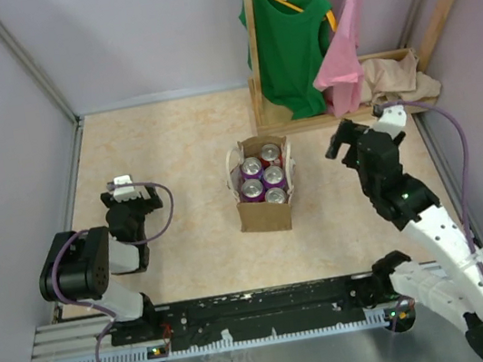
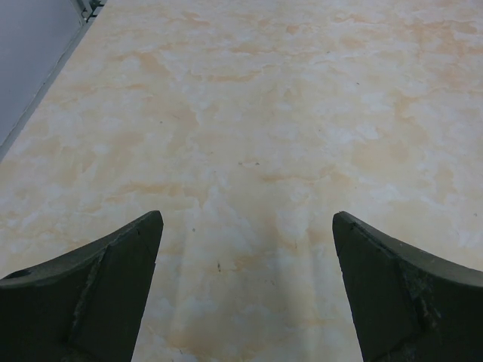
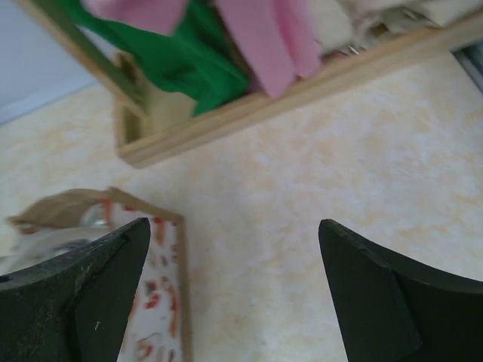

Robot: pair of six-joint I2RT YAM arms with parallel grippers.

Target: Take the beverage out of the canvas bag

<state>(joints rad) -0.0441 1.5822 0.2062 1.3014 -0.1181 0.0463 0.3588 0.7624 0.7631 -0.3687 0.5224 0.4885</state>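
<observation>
– Well, what does the overhead camera show?

– Your canvas bag [image 1: 264, 216] stands upright near the middle of the table [image 1: 172, 146], its mouth open to the ceiling. Beverage cans [image 1: 262, 178], purple and red with silver tops, sit packed inside it. Your left gripper [image 1: 123, 189] sits low over the table, well to the left of the bag. Your right gripper [image 1: 339, 143] hangs to the right of the bag, near it but apart from it. At the far edge behind the bag, a wooden rack [image 1: 257, 68] carries a green shirt [image 1: 293, 40] and a pink cloth [image 1: 346, 54].

– And the left wrist camera?

– Mottled beige table [image 2: 264, 113] fills the view. The two dark fingers [image 2: 113, 279] of your left gripper [image 2: 247, 226] stand wide apart with only tabletop between them.

– Then the right wrist camera?

– This view is a little blurred. The fingers [image 3: 377, 294] of your right gripper [image 3: 234, 226] are likewise spread wide and hold nothing. The canvas bag [image 3: 143, 205] shows at the lower left, partly behind the left finger, with a brown rim and a pale lining printed in red. You cannot make out the cans clearly from here. Across the top lies the base of the wooden rack [image 3: 302, 90], with the green shirt [image 3: 181, 60] and the pink cloth [image 3: 256, 38] above it.
</observation>
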